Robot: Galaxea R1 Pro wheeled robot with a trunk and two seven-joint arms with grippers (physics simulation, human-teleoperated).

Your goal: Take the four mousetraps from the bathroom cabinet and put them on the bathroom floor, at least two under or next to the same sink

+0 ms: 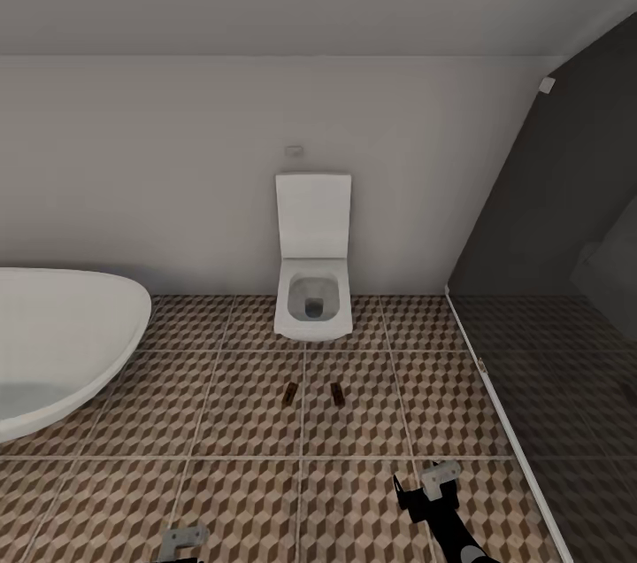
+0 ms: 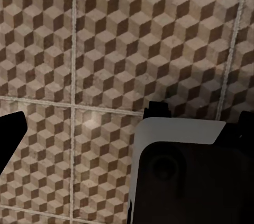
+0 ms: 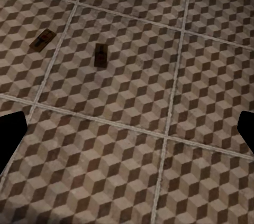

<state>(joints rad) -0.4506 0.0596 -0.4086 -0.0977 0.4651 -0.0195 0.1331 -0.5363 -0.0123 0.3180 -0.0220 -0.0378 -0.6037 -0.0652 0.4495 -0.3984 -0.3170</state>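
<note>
Mousetraps, two small flat brown wooden boards with dark wire parts, one (image 1: 289,394) just beside the other (image 1: 337,394), lie on the cube-patterned brown, beige and white tiled bathroom floor (image 1: 221,421) in my head view, in front of the white wall-hung toilet (image 1: 311,297) and well apart from the white oval bathtub (image 1: 53,342) at the left. My right gripper (image 1: 425,488) hangs low over the tiles; the left gripper (image 1: 181,538) barely peeks in at the bottom edge.

On the left wrist camera I see floor tiles and a dark-and-white part of the robot (image 2: 185,176); the fingers sit spread wide, nothing between them.

On the right wrist camera both traps lie flat ahead, and the black fingertips (image 3: 10,134) stand far apart, empty.
</note>
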